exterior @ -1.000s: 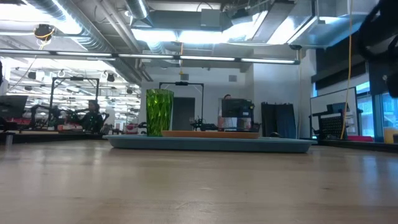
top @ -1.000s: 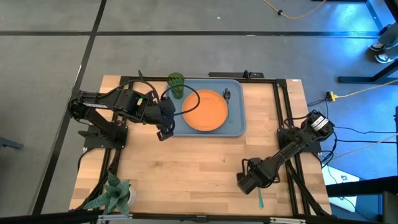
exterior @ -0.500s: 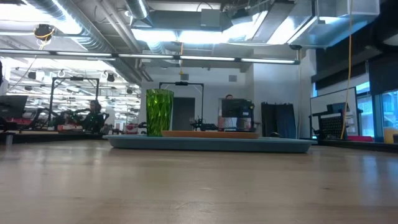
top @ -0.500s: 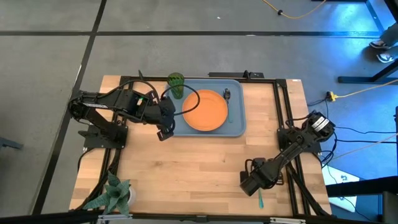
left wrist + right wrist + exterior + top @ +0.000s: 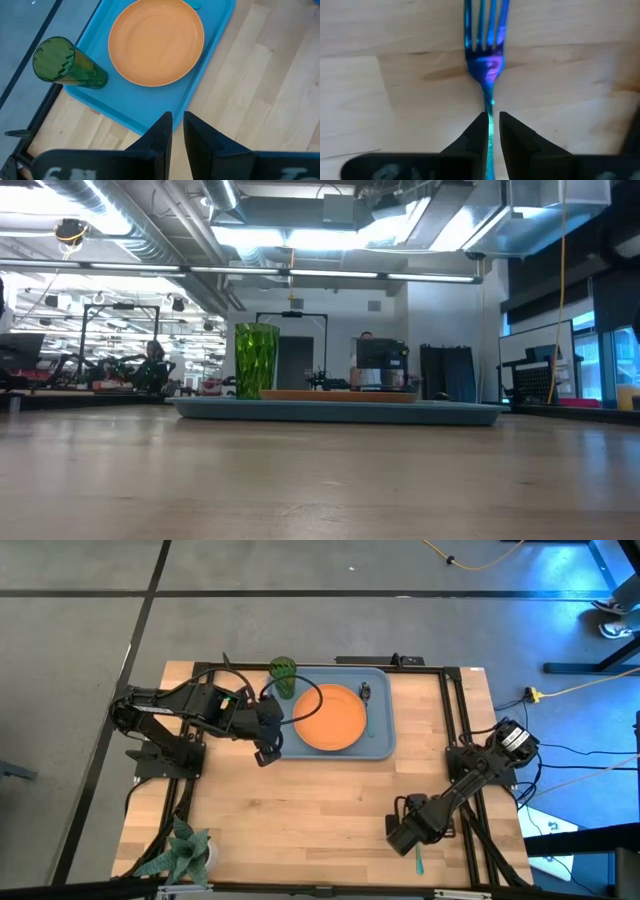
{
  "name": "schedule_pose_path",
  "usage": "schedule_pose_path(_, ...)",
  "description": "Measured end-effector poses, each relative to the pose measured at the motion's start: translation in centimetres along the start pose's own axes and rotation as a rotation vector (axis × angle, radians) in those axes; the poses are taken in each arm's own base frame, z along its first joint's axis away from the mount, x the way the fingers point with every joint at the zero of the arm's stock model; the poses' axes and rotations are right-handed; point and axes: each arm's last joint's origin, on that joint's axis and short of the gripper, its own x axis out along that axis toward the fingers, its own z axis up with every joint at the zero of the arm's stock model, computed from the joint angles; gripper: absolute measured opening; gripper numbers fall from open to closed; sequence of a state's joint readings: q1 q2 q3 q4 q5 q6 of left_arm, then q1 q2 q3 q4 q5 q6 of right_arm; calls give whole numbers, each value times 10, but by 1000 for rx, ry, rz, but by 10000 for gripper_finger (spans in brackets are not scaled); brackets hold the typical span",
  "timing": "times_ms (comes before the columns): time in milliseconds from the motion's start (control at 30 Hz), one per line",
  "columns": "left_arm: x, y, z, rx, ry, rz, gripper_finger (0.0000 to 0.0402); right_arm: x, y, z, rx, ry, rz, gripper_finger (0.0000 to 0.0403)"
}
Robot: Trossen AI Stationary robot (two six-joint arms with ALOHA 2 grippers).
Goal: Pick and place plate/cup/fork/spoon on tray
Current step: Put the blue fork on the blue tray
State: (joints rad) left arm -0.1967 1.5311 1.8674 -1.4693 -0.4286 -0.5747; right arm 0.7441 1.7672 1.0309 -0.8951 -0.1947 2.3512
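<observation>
1. High view: the right hand (image 5: 404, 836) sits low at the table's (image 5: 330, 795) near edge, right over the fork (image 5: 418, 862); the tray (image 5: 383, 746) with plate (image 5: 329, 717), cup (image 5: 283, 676) and spoon (image 5: 366, 696) lies well apart. Left hand (image 5: 266, 745) waits beside the tray
2. Right wrist view: its fingers (image 5: 479, 137) hover over the fork's slim handle, not yet gripping it, nearly together. Close on it, then lift straight up, keeping it level, so it doesn't twist

High cam straight down; low cam table-level; both share tray (image 5: 385, 743).
</observation>
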Motion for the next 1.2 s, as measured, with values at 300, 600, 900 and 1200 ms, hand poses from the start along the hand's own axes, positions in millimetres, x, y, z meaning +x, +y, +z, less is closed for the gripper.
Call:
schedule_pose_path(300, 0, 0, 0, 0, 0, 0, 41, 12, 0, 4, -8, 22, 42, 51)
schedule_pose_path(600, 0, 0, 0, -3, -4, -3, 41, 12, 1, 5, -40, -18, 71, 33)
schedule_pose_path(900, 0, 0, 0, -2, -4, -3, 41, 11, 1, 6, -86, -41, 85, 10)
schedule_pose_path(1200, 0, 0, 0, -1, -4, -3, 41, 3, 0, 11, -81, -50, 121, 8)
